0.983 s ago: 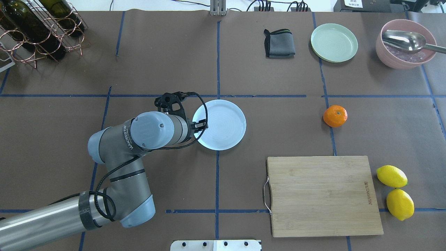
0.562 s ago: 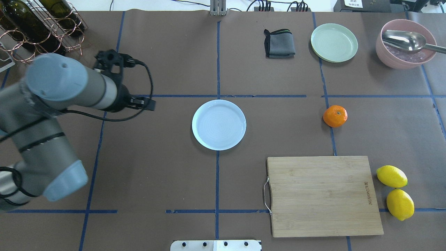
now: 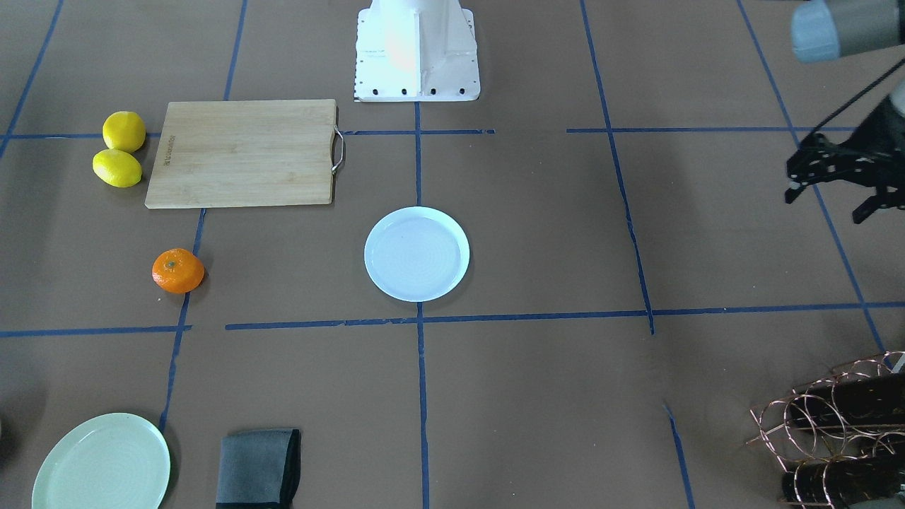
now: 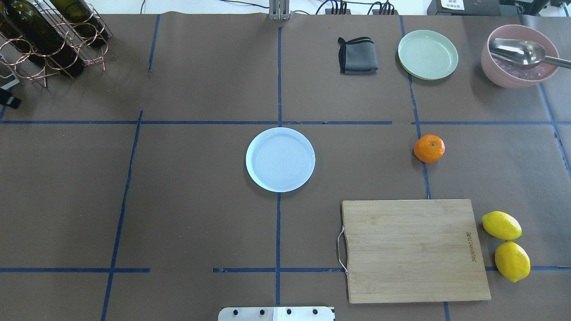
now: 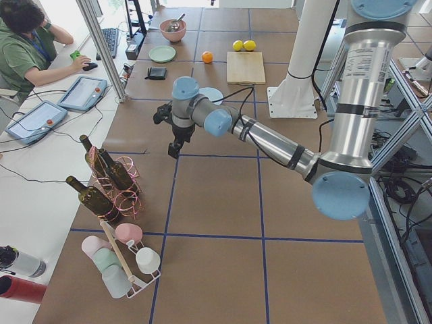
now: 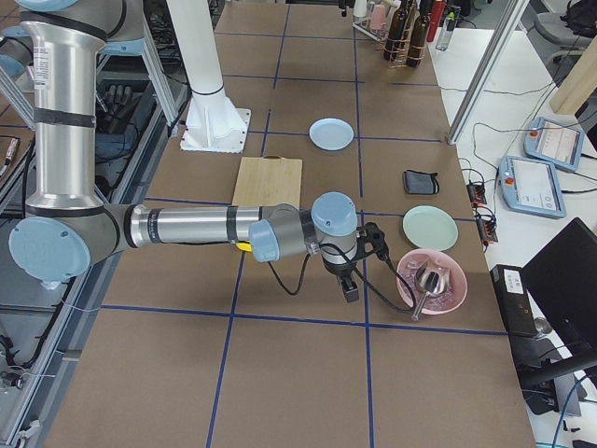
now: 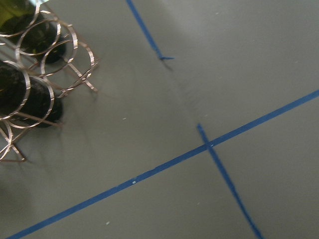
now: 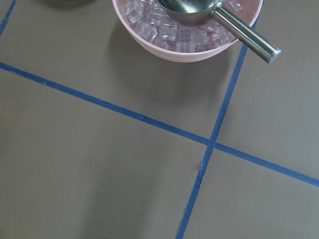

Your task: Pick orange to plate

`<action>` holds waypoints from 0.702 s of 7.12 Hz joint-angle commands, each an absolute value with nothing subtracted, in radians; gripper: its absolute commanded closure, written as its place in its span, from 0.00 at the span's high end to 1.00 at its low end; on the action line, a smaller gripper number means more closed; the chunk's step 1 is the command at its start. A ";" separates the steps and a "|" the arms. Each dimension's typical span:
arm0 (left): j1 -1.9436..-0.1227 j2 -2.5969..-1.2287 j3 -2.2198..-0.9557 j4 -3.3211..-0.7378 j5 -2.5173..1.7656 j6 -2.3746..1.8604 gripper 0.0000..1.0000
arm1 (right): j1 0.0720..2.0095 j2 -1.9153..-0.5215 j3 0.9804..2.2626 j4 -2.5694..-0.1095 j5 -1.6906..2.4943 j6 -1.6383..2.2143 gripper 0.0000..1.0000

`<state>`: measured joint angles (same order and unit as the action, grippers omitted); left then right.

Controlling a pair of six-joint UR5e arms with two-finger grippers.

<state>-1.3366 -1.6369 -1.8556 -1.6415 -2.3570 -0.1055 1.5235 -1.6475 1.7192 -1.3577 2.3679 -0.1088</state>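
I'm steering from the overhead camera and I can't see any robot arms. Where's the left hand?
Observer: The left hand hangs above the table at the robot's left end, near the wine rack.
Operator: And the right hand?
Observer: The right hand hovers just beside the pink bowl.
Operator: Is it looking at the orange?
Observer: No. Its wrist camera shows the bowl's ice cubes and metal scoop, not the orange.
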 commanded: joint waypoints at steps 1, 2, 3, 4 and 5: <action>-1.538 -1.535 -1.775 -1.592 -2.397 0.154 1.00 | 1.471 -1.640 1.759 -1.358 2.364 -0.024 1.00; -1.584 -1.481 -1.758 -1.586 -2.367 0.238 1.00 | 1.430 -1.634 1.794 -1.358 2.361 0.047 1.00; -1.616 -1.456 -1.756 -1.544 -2.352 0.238 1.00 | 1.390 -1.609 1.808 -1.358 2.358 0.125 1.00; -1.629 -1.412 -1.779 -1.513 -2.294 0.238 1.00 | 1.331 -1.562 1.810 -1.358 2.350 0.212 1.00; -1.628 -1.413 -1.772 -1.513 -2.230 0.239 1.00 | 1.268 -1.524 1.810 -1.358 2.314 0.289 1.00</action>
